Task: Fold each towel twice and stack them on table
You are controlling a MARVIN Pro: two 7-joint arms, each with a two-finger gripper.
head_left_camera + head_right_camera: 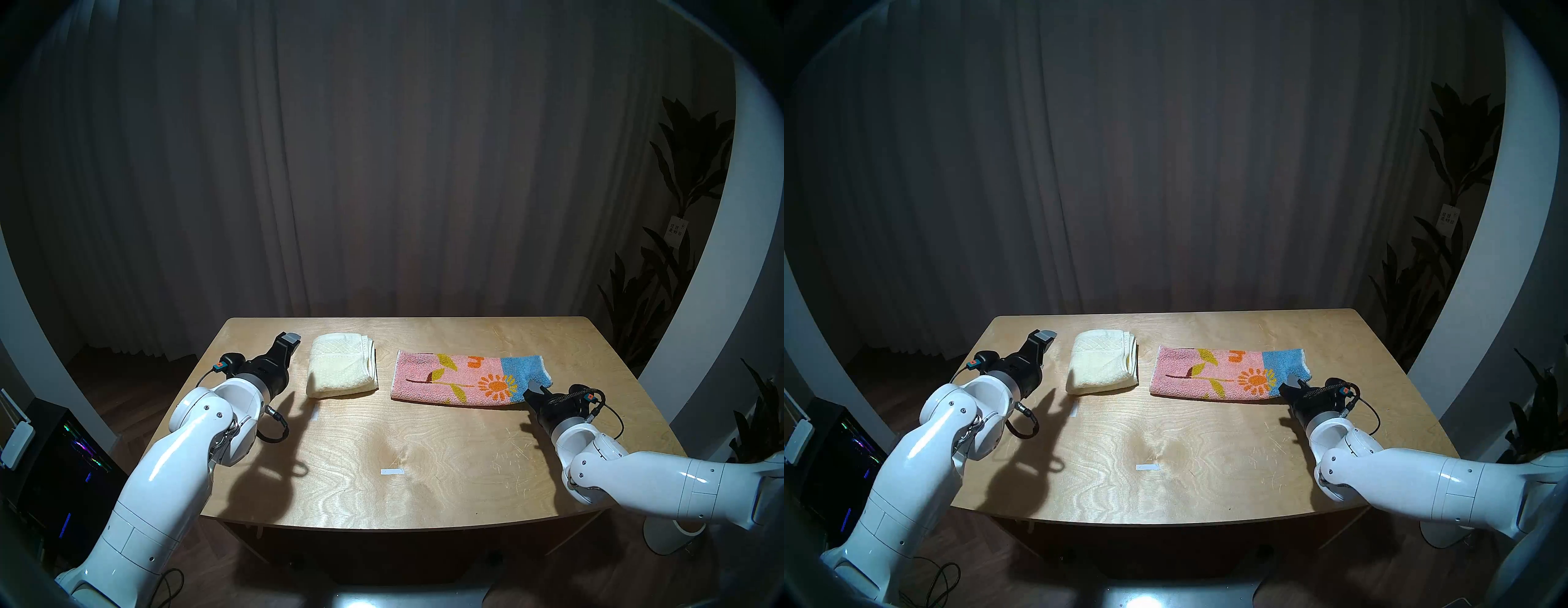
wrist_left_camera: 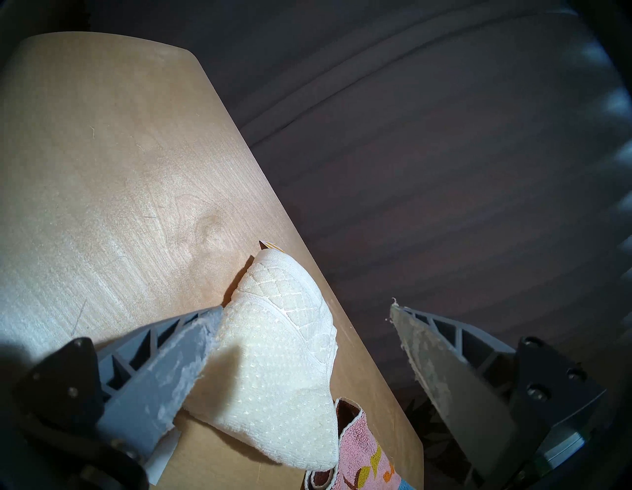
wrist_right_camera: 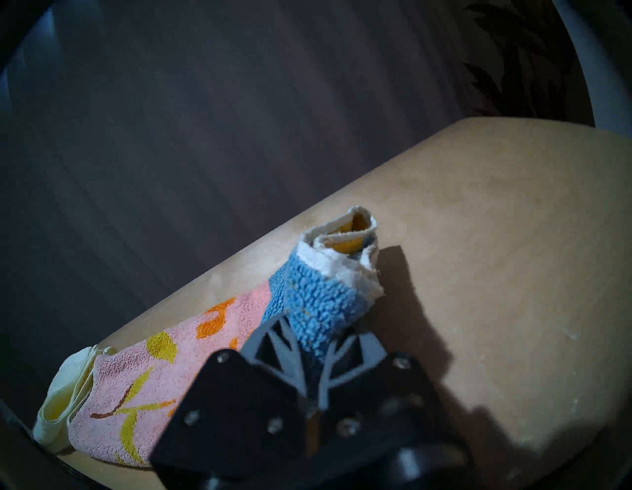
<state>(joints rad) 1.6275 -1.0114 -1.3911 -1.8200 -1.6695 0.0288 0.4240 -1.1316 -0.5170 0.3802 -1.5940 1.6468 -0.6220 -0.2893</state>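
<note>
The pink-and-blue towel (image 1: 469, 379) lies folded into a long strip on the right half of the table (image 1: 424, 446), its long axis running left to right, roughly parallel to the far edge; its blue end points toward the table's right edge. The right gripper (image 1: 535, 388) sits at exactly that end — in the right wrist view its jaws are pressed together on the blue terry, bunching the near corner of the short edge, so this end is pinched while the pink end lies flat on the wood. The rest of the strip stretches away to the gripper's left, and the second fold, as I judge it, means carrying the blue end leftward along that axis onto the pink end. The cream towel (image 1: 343, 370) rests as a compact folded bundle on the left half, nearer the far edge, a small gap from the patterned one. The left gripper (image 1: 290, 341) hovers just beside its left side — jaws spread wide and holding nothing. The right arm is clearly the nearer one to the work that remains; the stacking is not yet done.
</note>
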